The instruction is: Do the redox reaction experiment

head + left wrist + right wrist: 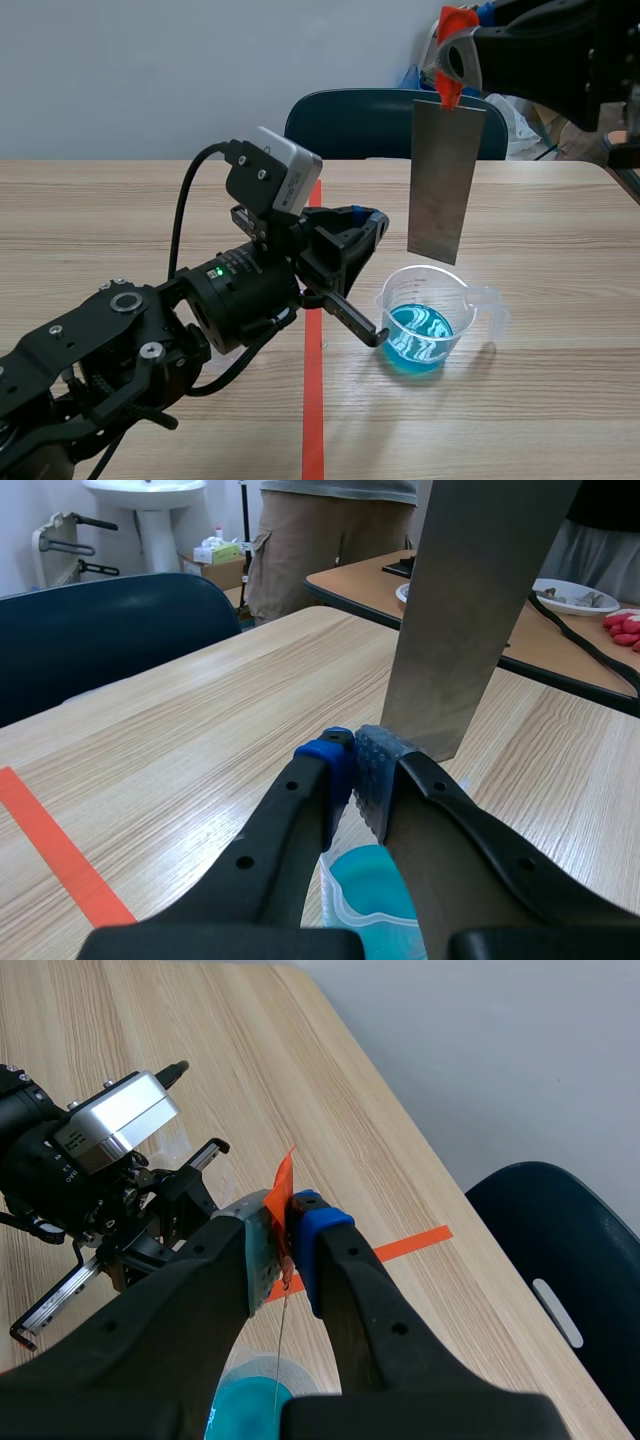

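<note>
A clear plastic beaker (425, 320) with blue liquid stands on the wooden table right of the red tape line. A grey metal plate (445, 180) hangs upright above it, its lower edge just over the rim. My right gripper (452, 60) is shut on the plate's top, where an orange tab sticks out (285, 1185). In the right wrist view the plate's thin edge (281, 1330) runs down toward the beaker (250, 1400). My left gripper (372, 215) is shut with nothing between its pads. It hovers just left of the beaker (365, 900), facing the plate (470, 610).
A dark blue chair (370, 120) stands behind the table's far edge. The red tape line (313, 400) runs down the table's middle. In the left wrist view a person (330, 520) stands beside a second table (560, 630) to the right.
</note>
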